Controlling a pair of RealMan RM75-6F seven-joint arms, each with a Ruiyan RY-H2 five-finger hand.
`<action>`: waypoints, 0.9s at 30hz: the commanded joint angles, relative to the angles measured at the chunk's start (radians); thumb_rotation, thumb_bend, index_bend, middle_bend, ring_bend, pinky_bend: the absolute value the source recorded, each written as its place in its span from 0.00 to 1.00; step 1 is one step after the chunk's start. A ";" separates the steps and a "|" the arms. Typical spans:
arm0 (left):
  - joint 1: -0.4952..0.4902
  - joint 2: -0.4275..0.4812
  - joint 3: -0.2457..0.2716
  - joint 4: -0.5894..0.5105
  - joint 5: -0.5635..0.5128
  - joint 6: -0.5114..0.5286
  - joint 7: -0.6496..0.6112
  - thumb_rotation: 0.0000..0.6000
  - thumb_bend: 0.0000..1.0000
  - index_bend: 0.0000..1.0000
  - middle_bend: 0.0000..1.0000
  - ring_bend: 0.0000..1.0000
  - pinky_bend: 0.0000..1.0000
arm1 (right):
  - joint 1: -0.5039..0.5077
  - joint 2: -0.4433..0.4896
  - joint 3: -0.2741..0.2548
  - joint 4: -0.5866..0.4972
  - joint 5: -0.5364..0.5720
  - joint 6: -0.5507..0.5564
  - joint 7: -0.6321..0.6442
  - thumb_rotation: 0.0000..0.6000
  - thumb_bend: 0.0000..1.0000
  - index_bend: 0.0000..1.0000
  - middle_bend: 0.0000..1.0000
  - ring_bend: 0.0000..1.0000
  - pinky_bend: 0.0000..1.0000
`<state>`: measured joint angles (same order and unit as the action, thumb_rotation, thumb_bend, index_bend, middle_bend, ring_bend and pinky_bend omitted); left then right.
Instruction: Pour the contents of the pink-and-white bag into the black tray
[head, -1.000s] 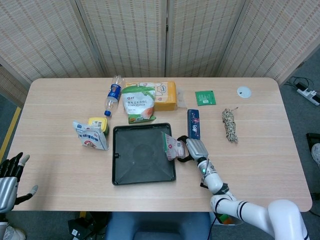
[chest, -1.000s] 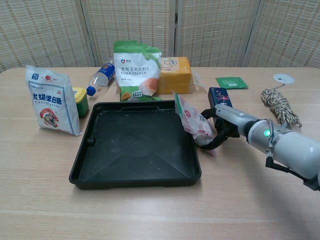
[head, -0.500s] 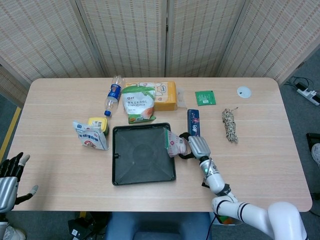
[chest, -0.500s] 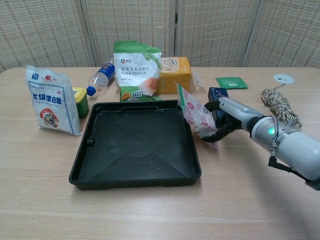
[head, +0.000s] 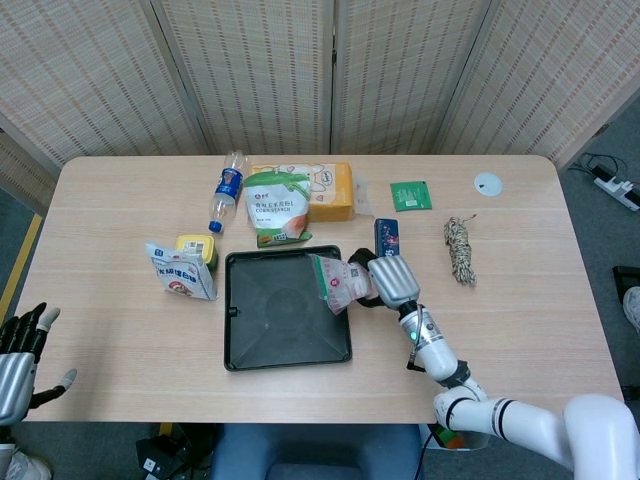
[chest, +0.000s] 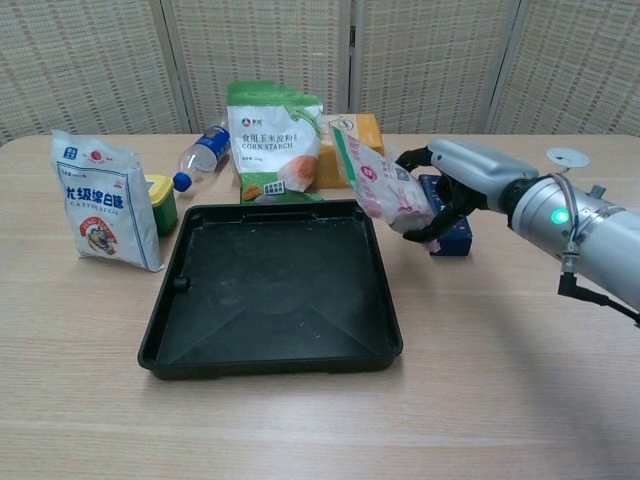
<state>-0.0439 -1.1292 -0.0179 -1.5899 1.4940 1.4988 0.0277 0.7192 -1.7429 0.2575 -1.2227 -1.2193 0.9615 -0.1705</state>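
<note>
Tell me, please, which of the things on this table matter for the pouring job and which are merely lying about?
In the job:
pink-and-white bag, held in the fingers of the right hand
black tray

Lying about:
corn starch bag
white bag
water bottle
orange pack
yellow tub
blue box
green packet
twine bundle
white disc

Quick tally of the table: three bags total, one pink-and-white bag (chest: 385, 185), one green-and-white corn starch bag (chest: 274, 137), one white-and-blue bag (chest: 103, 198). Then one orange pack, one black plastic tray (chest: 272, 290), one clear plastic bottle (head: 226, 189), one yellow-lidded tub (head: 196, 247), one dark blue box (head: 387, 234). Also one green sachet (head: 410, 195), one white disc (head: 488, 183), one bundle of twine (head: 459, 249).
</note>
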 joint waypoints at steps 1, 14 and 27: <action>0.003 0.000 0.001 0.002 0.000 0.003 -0.003 1.00 0.32 0.00 0.03 0.05 0.00 | 0.056 0.040 0.020 -0.062 0.012 0.010 -0.180 1.00 0.49 0.70 0.57 0.84 1.00; 0.013 -0.009 0.004 0.030 -0.005 0.008 -0.031 1.00 0.32 0.00 0.03 0.05 0.00 | 0.142 -0.034 0.008 0.014 0.033 0.056 -0.471 1.00 0.49 0.71 0.59 0.84 1.00; 0.012 -0.016 0.004 0.045 -0.005 0.000 -0.042 1.00 0.32 0.00 0.03 0.05 0.00 | 0.150 -0.106 -0.032 0.144 -0.020 0.117 -0.514 1.00 0.49 0.72 0.60 0.85 1.00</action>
<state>-0.0318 -1.1451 -0.0136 -1.5449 1.4890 1.4986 -0.0140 0.8691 -1.8429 0.2296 -1.0847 -1.2339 1.0726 -0.6801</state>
